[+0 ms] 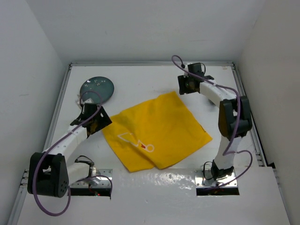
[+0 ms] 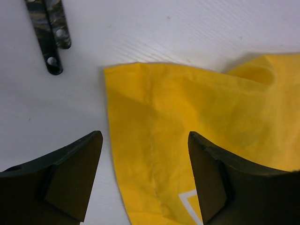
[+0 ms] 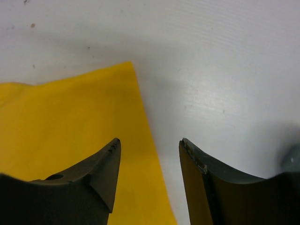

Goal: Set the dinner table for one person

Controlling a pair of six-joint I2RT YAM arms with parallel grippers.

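Note:
The dinner table (image 1: 140, 79) is a white tabletop with a square yellow placemat (image 1: 157, 131) lying askew in its middle, a white outline drawing on it. My left gripper (image 1: 96, 123) sits at the mat's left corner. In the left wrist view it (image 2: 145, 136) is open, jaws straddling the mat's hemmed edge (image 2: 154, 140). My right gripper (image 1: 185, 85) hovers at the mat's far corner. In the right wrist view it (image 3: 149, 140) is open above the mat's edge (image 3: 84, 122), holding nothing.
A dark teal round plate (image 1: 97, 88) lies at the back left, just beyond my left gripper. Two dark mottled cutlery handles (image 2: 51, 33) lie on the table near the mat's corner. White walls and thin metal rails (image 1: 60, 101) enclose the table.

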